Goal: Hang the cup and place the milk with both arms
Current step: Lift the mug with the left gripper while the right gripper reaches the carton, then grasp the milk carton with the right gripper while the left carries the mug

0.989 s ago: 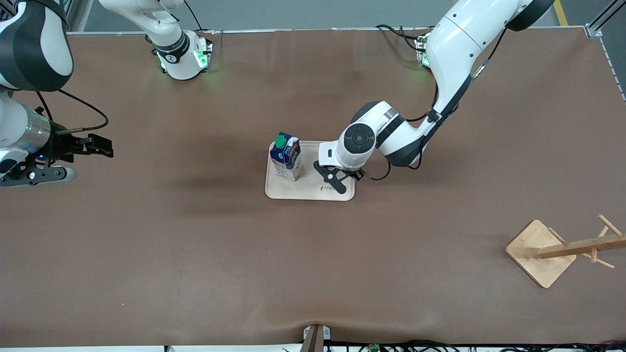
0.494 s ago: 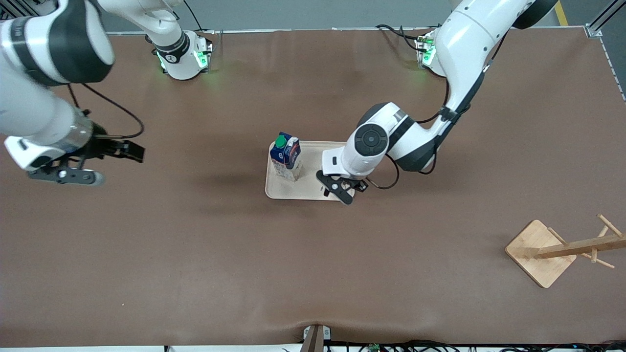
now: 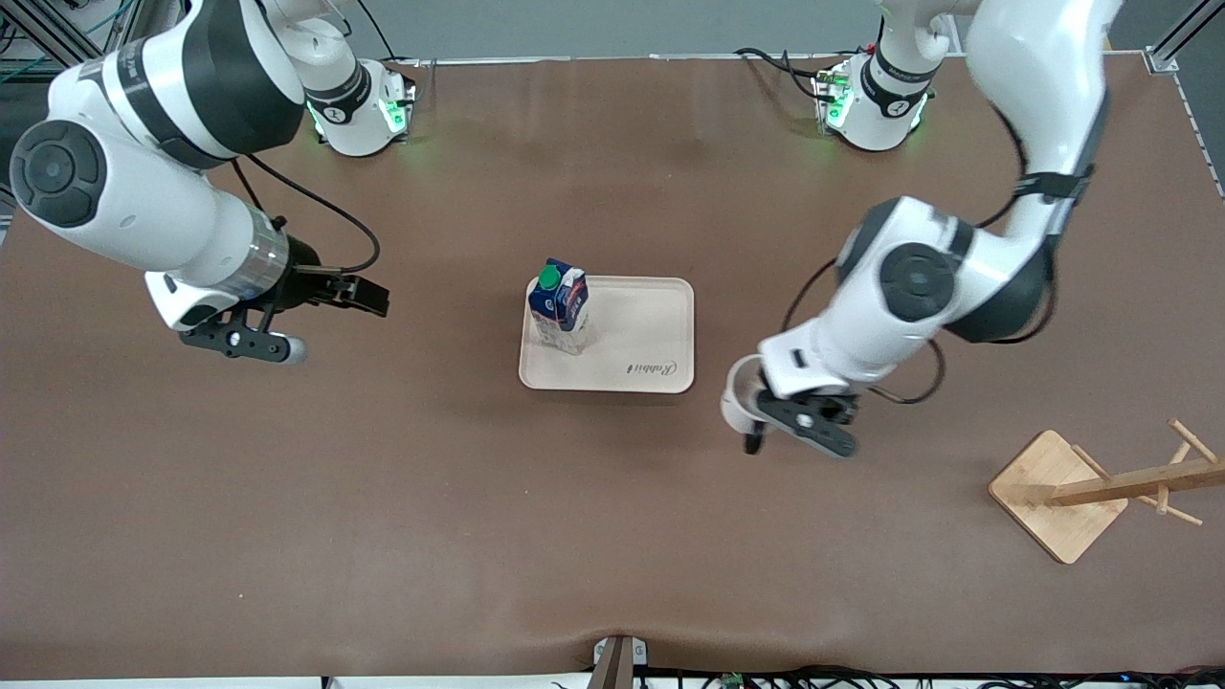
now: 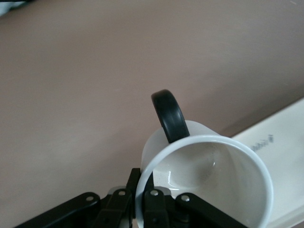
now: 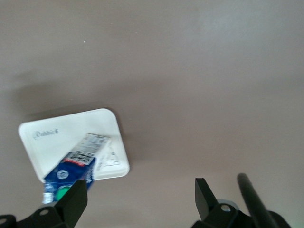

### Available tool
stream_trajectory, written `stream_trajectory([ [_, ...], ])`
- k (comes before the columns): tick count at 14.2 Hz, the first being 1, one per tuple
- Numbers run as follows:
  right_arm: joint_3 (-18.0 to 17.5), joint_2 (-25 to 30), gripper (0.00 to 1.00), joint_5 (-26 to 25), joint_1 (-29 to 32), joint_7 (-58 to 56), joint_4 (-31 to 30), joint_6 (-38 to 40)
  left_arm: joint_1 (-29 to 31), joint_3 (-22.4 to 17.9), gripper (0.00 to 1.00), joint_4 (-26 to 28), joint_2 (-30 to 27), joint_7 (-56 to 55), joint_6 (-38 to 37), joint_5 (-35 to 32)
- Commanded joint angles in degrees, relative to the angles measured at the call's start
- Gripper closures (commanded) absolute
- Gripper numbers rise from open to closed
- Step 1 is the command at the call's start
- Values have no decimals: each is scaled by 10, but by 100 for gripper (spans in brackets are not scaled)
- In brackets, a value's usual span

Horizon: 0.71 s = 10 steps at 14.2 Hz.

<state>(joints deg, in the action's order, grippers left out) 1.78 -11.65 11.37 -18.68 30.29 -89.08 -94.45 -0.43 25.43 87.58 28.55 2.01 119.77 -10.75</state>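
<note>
Listing the carry toward the rack:
Left claw (image 3: pixel 756 421): clenched on the rim of the cup (image 3: pixel 735 400), up in the air over bare table (image 3: pixel 383 536) between the tray (image 3: pixel 660 306) and the wooden rack (image 3: pixel 1129 483).
Cup, orientation: upright in the grip; mouth faces the wrist camera; black loop handle (image 4: pixel 168 114) stands out from the wall of the cup away from the claw fingers (image 4: pixel 154 211), free of them.
Rack: near the left arm's end of the table, nearer to the front camera than the tray; square base flat on the table, post and pegs bare.
Deciding relation: rack lies from the held cup toward the left arm's end of the table, well apart; handle loop must come in line with a peg, so a turn of the wrist is likely still needed before hooking.
Nearer arm for the rack: left.
Milk (image 3: pixel 560 306): upright on the tray, at the tray's end toward the right arm, green cap up; long axis vertical.
Right claw (image 3: pixel 368 297): released, jaws wide, holding nothing, over bare table toward the right arm's end, pointing toward the milk.
Nearer arm for the milk: right.
Judged risk: cup held only by a pinch on its rim; could swing or slip on a quick turn.
</note>
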Motion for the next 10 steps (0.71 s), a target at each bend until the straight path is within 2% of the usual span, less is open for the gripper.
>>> stream_trajectory([
  [1, 5, -37, 0, 14, -70, 95, 14, -6, 36, 9, 100, -19, -14, 6, -51, 13],
  [4, 5, -82, 0, 16, -120, 112, 18, -55, 83, 7, 100, -50, -24, 6, -124, 11],
  [8, 5, -112, 0, 17, -161, 194, 19, -78, 153, 9, 100, -51, -50, 31, -162, 13],
  [10, 5, -121, 0, 17, -173, 200, 19, -93, 185, 9, 100, -53, -51, 47, -170, 13],
])
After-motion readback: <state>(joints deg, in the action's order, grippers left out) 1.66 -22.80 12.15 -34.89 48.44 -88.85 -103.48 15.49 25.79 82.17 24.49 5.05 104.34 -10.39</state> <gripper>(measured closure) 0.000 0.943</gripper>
